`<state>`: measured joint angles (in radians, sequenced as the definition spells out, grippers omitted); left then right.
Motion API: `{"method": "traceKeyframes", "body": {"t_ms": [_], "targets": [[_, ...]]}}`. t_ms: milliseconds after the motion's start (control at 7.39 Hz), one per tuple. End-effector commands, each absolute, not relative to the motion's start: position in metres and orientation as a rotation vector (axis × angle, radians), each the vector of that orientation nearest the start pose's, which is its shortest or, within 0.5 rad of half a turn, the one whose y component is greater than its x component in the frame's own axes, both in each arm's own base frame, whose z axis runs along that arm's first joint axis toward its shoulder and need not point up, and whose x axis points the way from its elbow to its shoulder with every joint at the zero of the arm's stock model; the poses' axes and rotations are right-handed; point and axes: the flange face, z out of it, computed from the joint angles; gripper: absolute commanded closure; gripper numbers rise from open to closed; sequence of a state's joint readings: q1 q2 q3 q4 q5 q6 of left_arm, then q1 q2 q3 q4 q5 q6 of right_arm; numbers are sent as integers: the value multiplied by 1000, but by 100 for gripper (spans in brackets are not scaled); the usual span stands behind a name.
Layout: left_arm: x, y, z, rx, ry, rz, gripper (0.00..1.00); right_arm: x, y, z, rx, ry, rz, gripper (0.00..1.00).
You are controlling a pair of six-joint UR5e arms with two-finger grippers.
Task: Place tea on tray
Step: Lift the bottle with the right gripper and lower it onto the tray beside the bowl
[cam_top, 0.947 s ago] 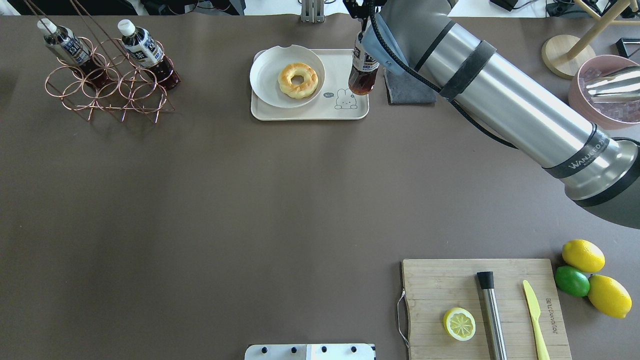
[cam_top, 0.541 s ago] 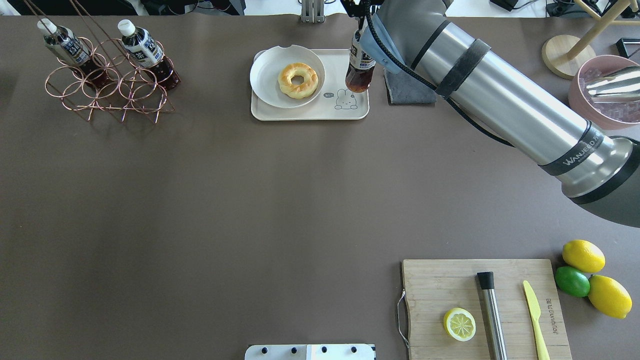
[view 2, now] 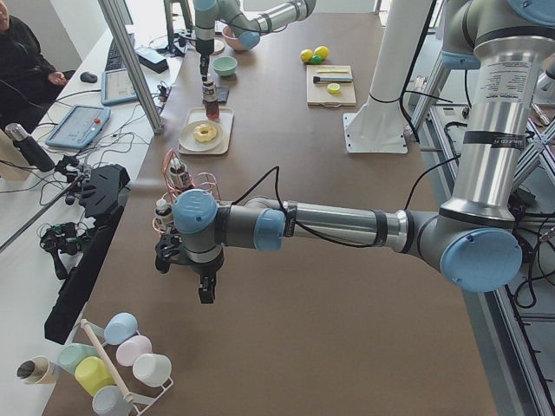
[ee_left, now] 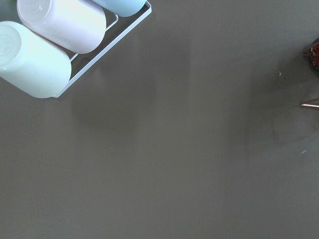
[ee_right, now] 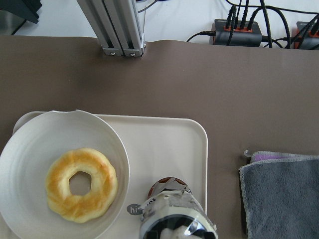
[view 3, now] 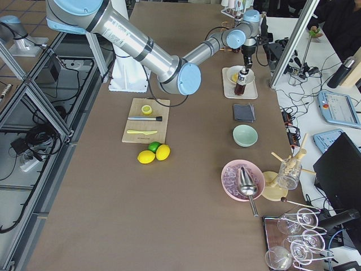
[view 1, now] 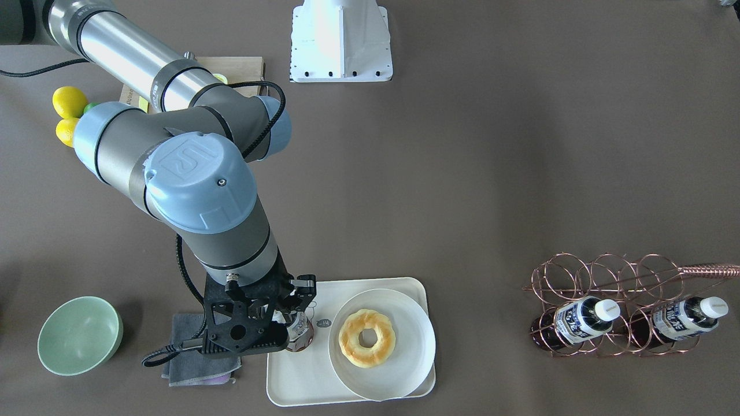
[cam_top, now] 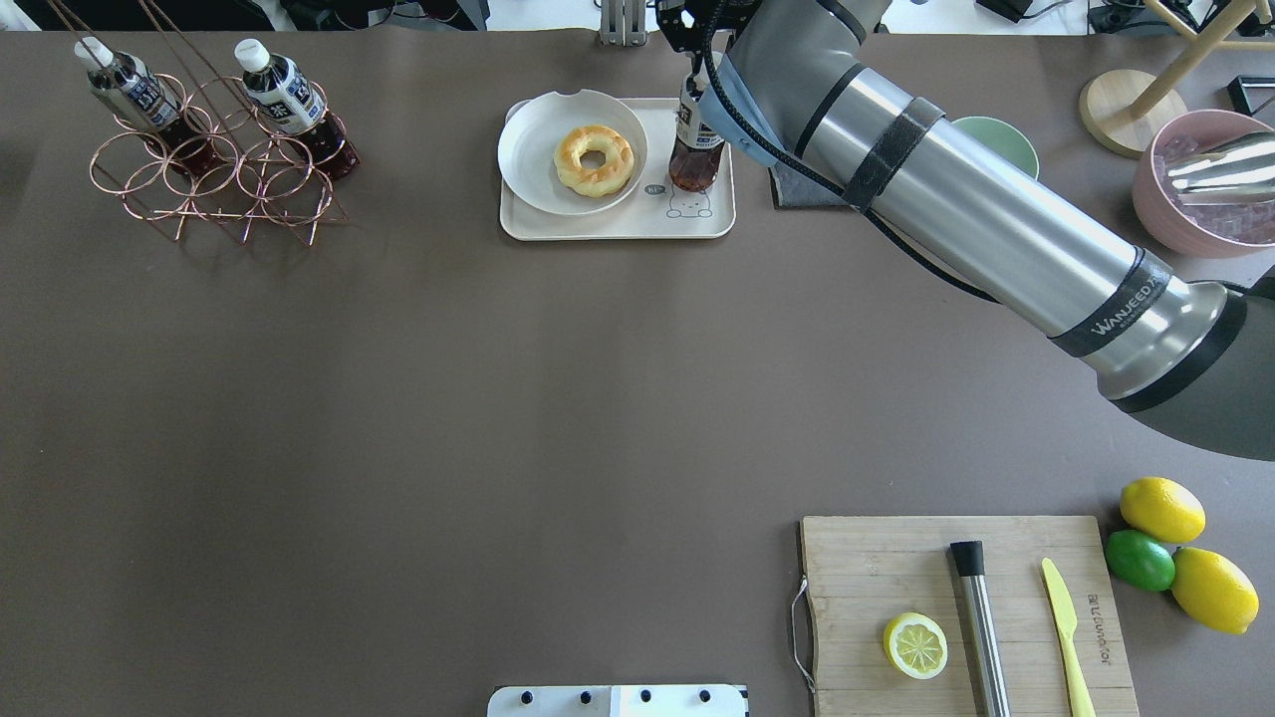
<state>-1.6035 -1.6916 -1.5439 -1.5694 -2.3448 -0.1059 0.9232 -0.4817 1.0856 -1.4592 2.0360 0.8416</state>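
My right gripper (view 1: 287, 316) is shut on the white cap of the tea (cam_top: 694, 151), a small bottle of dark reddish-brown drink. The tea (view 1: 299, 334) stands upright over the right part of the cream tray (cam_top: 618, 224), just by the printed rabbit. Whether its base touches the tray (ee_right: 164, 144) I cannot tell. In the right wrist view the tea (ee_right: 175, 219) sits low in the frame. My left gripper (view 2: 205, 290) hangs over bare table near the copper rack and shows only in the left side view, so I cannot tell if it is open or shut.
A white plate (cam_top: 518, 149) with a doughnut (cam_top: 594, 159) fills the tray's left part. A grey cloth (cam_top: 797, 187) and a green bowl (cam_top: 996, 139) lie right of the tray. Two more bottles (cam_top: 284, 95) lean in the copper rack (cam_top: 214, 189). A cutting board (cam_top: 877, 568) is near right.
My right gripper has barely moved the tea, only a little lower over the tray's right part beside the plate. The arm's shift uncovered the green bowl.
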Motion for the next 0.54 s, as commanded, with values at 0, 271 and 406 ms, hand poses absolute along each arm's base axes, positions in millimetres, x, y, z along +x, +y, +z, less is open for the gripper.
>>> {"method": "traceKeyframes", "body": {"t_ms": [0, 271, 406], "targets": [[-81, -547, 607, 62, 776, -94, 3, -430, -719, 138, 227, -802, 19, 0], [-81, -548, 606, 65, 776, -93, 3, -426, -720, 134, 233, -806, 24, 0], [-81, -549, 605, 65, 776, -93, 3, -415, -720, 124, 241, -821, 27, 0]]}}
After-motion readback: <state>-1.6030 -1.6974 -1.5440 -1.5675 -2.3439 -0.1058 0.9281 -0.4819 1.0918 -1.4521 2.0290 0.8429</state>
